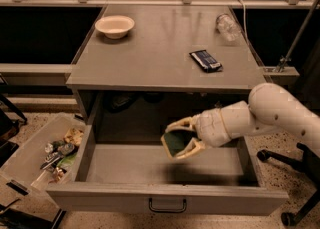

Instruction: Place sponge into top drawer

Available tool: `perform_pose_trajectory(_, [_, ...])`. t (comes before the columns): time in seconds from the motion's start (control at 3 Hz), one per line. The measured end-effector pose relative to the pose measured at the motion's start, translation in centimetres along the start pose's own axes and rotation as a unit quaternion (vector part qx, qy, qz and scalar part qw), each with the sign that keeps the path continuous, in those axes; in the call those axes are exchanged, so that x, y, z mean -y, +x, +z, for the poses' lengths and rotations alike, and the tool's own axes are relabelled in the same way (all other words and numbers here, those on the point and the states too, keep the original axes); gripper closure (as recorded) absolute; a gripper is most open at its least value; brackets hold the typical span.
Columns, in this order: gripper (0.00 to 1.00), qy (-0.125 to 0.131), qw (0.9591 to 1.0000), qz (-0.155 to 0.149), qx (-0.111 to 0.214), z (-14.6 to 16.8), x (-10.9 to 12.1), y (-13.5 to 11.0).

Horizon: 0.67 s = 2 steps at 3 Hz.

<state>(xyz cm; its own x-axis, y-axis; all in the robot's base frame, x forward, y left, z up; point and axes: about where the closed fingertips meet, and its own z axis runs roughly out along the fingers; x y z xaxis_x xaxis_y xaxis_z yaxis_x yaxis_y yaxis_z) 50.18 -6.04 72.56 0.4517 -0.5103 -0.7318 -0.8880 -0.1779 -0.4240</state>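
The top drawer [125, 169] is pulled open below the grey counter, with a dark bar handle [167, 206] on its front panel. My gripper [176, 142] reaches in from the right and hangs over the middle of the drawer, a little above its flat bottom. Its cream fingers [184, 123] are shut on the sponge [175, 143], whose dark green face shows between them, tilted toward me.
On the counter [150, 63] stand a white bowl [115, 25], a dark blue snack wrapper [205, 60] and a lying clear bottle [227, 26]. A clear plastic bin [42, 155] of clutter sits on the floor at left. A chair base [292, 173] is at right.
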Motion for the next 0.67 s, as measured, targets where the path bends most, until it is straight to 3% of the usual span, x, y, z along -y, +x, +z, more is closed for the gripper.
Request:
perform_pose_trajectory(0.33, [1.0, -0.021, 0.998, 0.028, -0.052, 1.7, -4.1, 2.6])
perform_pose_trajectory(0.67, [1.0, -0.001, 0.9973, 0.048, -0.056, 4.3, -6.8, 3.9])
